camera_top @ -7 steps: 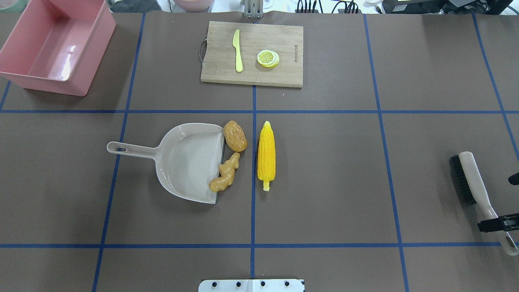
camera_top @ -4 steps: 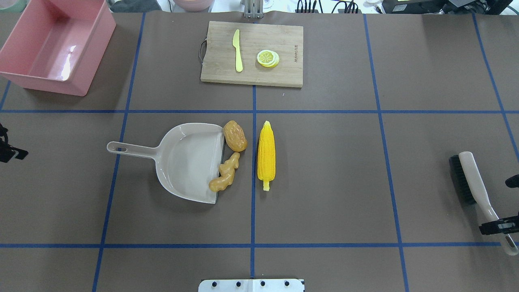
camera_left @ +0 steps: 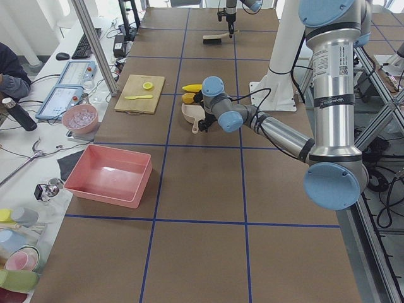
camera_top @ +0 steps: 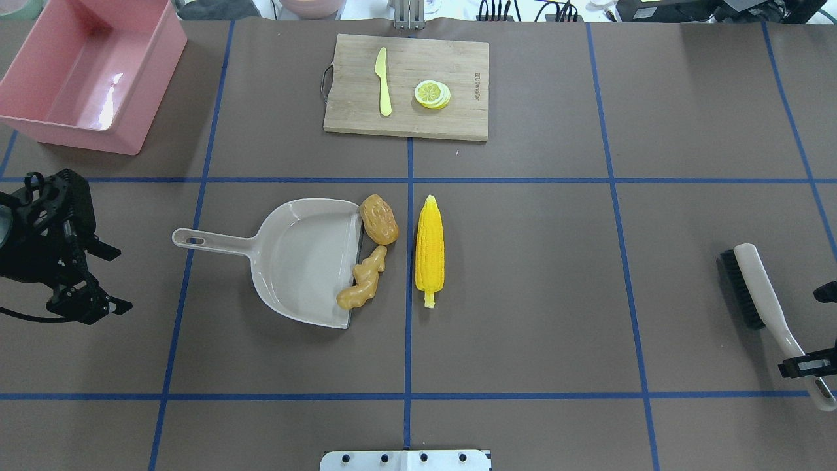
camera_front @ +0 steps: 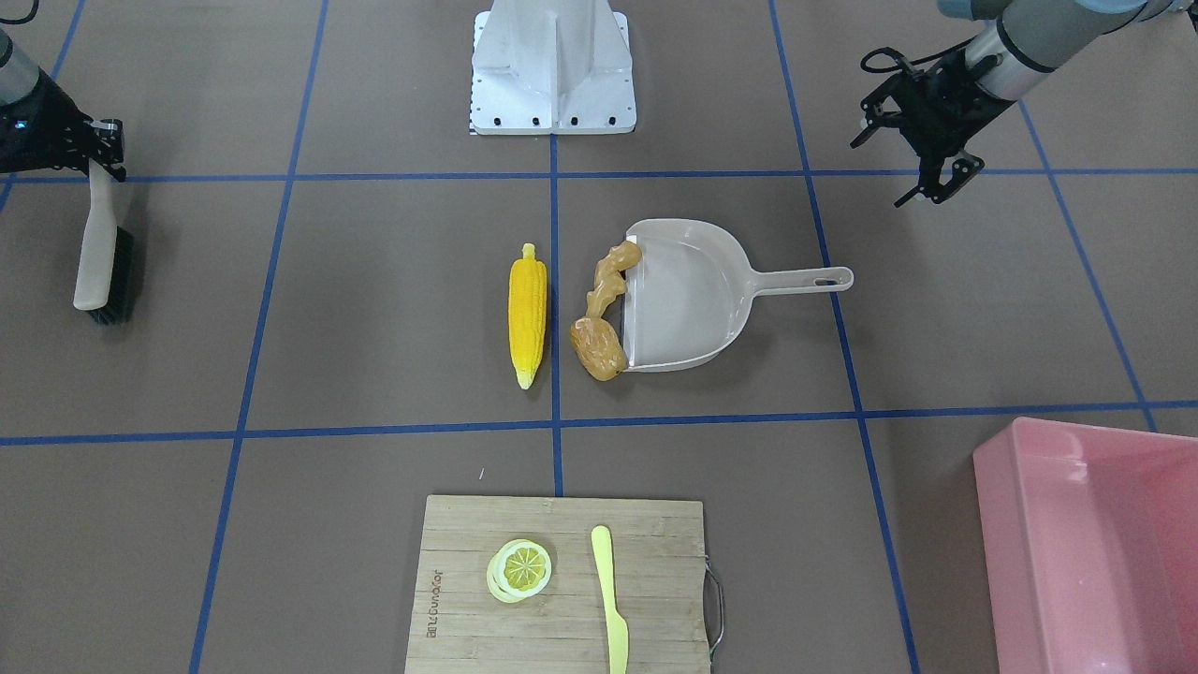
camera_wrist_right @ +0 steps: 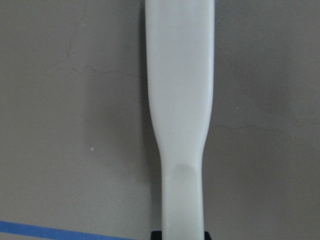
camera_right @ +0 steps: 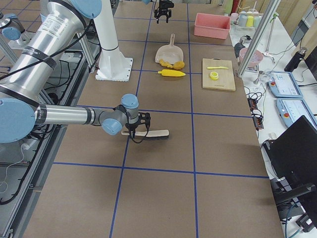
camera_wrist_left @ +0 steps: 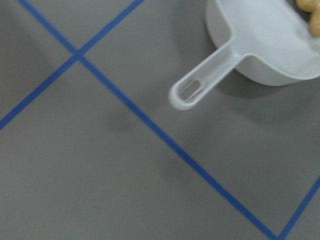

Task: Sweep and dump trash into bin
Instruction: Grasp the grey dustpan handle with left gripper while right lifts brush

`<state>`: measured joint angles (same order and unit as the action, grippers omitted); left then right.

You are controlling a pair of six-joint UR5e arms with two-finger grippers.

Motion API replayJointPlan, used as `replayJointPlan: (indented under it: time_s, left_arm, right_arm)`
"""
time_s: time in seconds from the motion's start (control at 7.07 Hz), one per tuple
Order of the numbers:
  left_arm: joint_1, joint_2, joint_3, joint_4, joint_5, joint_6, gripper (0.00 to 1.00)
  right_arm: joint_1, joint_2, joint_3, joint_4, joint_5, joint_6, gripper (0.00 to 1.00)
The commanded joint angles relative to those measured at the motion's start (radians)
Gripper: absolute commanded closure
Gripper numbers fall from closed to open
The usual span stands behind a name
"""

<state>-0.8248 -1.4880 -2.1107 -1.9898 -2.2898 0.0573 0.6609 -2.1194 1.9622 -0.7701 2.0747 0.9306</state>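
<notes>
We judge nothing swept yet: corn cob [camera_top: 429,252], ginger root [camera_top: 363,282] and potato-like lump [camera_top: 379,219] lie at the dustpan [camera_top: 301,261]'s mouth, none in the pink bin [camera_top: 98,134] far left, while our right end effector [camera_top: 803,366] pinches the brush [camera_top: 752,281] across open bench [camera_top: 556,294] and the left end effector [camera_top: 116,278] hangs spread, left of the dustpan's handle.

— What is carried near the middle of the brown, blue-taped worktop [camera_top: 523,294]?
— A beige dustpan [camera_top: 301,261] is laid there, its mouth turned toward 3 o'clock. A brown potato-like lump [camera_top: 379,220] and a ginger root [camera_top: 363,281] are set against its lip, with a corn cob [camera_top: 429,248] just beside them.
— And farther out?
— A cutting board [camera_top: 451,65] is found at 12 o'clock, a pink tub [camera_top: 78,134] at 10, and a brush [camera_top: 758,288] is seen at 3.
</notes>
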Motion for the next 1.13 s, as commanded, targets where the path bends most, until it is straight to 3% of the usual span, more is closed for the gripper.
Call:
replayJointPlan:
  time_s: [0.0,0.14,0.42,0.71,0.85,0.99]
  left_arm:
    - [0.009,-0.07,0.059,-0.013,0.102,0.418,0.0]
    - [0.01,-0.121,0.11,-0.017,0.184,0.459,0.0]
    - [0.012,-0.24,0.176,-0.009,0.197,0.458,0.0]
    - [0.015,-0.206,0.159,-0.017,0.201,0.455,0.0]
    - [0.019,-0.177,0.15,-0.05,0.254,0.458,0.0]
    - [0.024,-0.134,0.159,-0.076,0.257,0.458,0.0]
  right_arm:
    - [0.122,0.038,0.039,-0.046,0.167,-0.01,1.0]
    - [0.196,0.102,0.047,-0.107,0.207,-0.018,1.0]
    - [0.276,0.322,0.06,-0.432,0.206,-0.161,1.0]
    - [0.336,0.584,0.05,-0.842,0.177,-0.371,1.0]
    - [0.339,0.742,0.035,-1.029,0.126,-0.46,1.0]
    - [0.318,0.833,0.021,-1.102,0.128,-0.482,1.0]
